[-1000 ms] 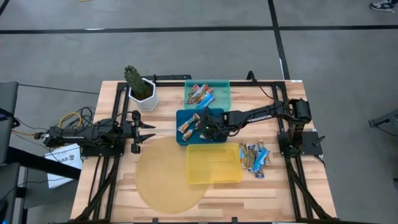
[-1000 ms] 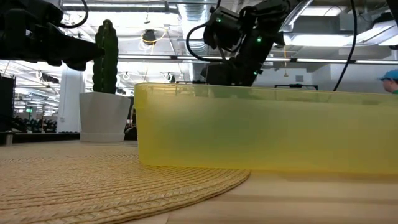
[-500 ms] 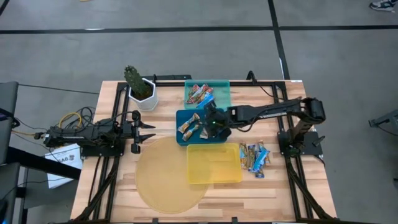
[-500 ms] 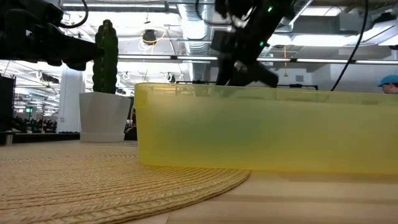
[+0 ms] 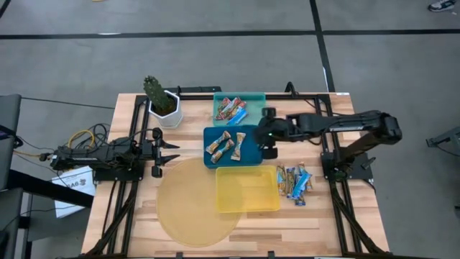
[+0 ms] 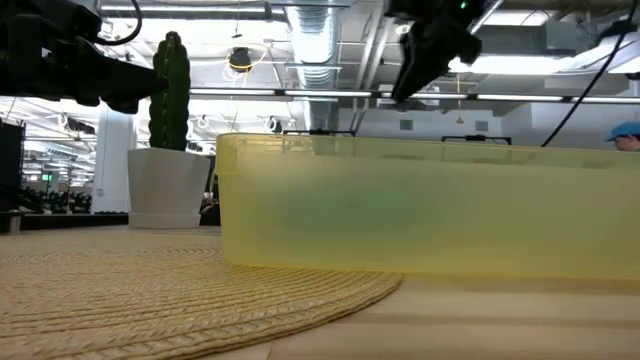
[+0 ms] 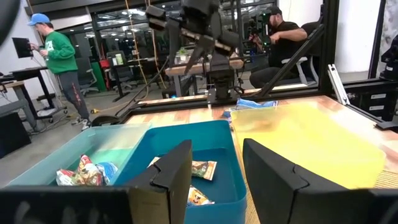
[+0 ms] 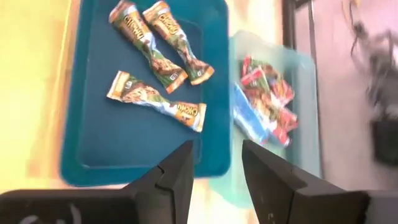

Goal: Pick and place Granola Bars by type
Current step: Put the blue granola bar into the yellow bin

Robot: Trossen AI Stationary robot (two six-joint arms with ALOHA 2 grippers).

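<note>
High cam overhead, low cam table-level; both wrist cams share blue tray [image 7: 217, 140].

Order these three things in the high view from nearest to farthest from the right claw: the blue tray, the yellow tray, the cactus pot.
From the right claw:
1. Blue tray, right beside the claw, toward the table's centre.
2. Yellow tray, on the table's near side, partly over the round mat.
3. Cactus pot, at the far left corner.

yellow tray [image 5: 248, 191] empty (open top), cactus [image 5: 154, 91] upright
</note>
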